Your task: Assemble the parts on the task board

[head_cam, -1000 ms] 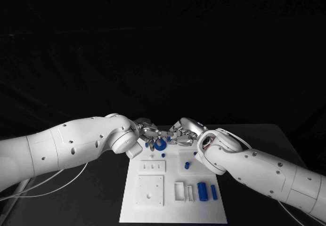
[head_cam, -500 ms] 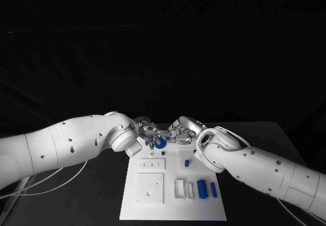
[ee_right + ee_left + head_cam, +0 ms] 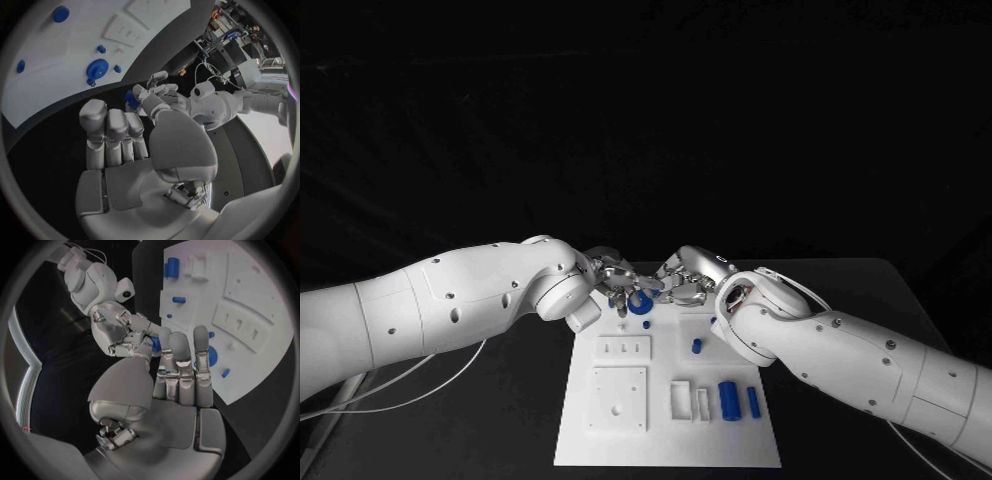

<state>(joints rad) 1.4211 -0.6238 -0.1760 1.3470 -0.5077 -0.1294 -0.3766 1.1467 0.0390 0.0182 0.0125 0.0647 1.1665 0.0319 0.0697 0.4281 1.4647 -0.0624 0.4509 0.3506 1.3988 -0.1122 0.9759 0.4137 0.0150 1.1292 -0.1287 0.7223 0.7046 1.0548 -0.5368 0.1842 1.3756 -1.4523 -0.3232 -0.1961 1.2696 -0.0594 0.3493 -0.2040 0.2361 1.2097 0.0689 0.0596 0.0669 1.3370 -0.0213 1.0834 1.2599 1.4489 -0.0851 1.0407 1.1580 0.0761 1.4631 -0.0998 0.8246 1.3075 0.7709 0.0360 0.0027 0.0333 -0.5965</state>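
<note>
the small blue plastic part [image 3: 155, 344] sits between the two robot hands, just above the far end of the white rectangular task board [image 3: 668, 440]. in the right wrist view the same blue piece [image 3: 132, 100] shows at the fingertips of the left robot hand [image 3: 613, 276], so that hand seems to pinch it. the right robot hand [image 3: 687, 280] comes close against it, its fingers bent toward the part, but i cannot tell whether it also holds the part or only touches it.

under them, on the board, stands a round blue gear-like disc [image 3: 639, 306] with a tiny blue peg [image 3: 648, 324] beside it. nearer to the robot lie a short blue cylinder [image 3: 697, 347], then a thicker blue cylinder [image 3: 728, 401] and a thin blue bar [image 3: 753, 403] next to a white upright bracket [image 3: 682, 402]. the board lies on the black table [image 3: 516, 420].

i judge the step in hand is a passing or turning of the small part between the hands, so it gets the right direction. the next move asks for one firm hold, and then a careful lowering to its seat on the board, near the disc i think. which seat exactly i cannot say.
</note>
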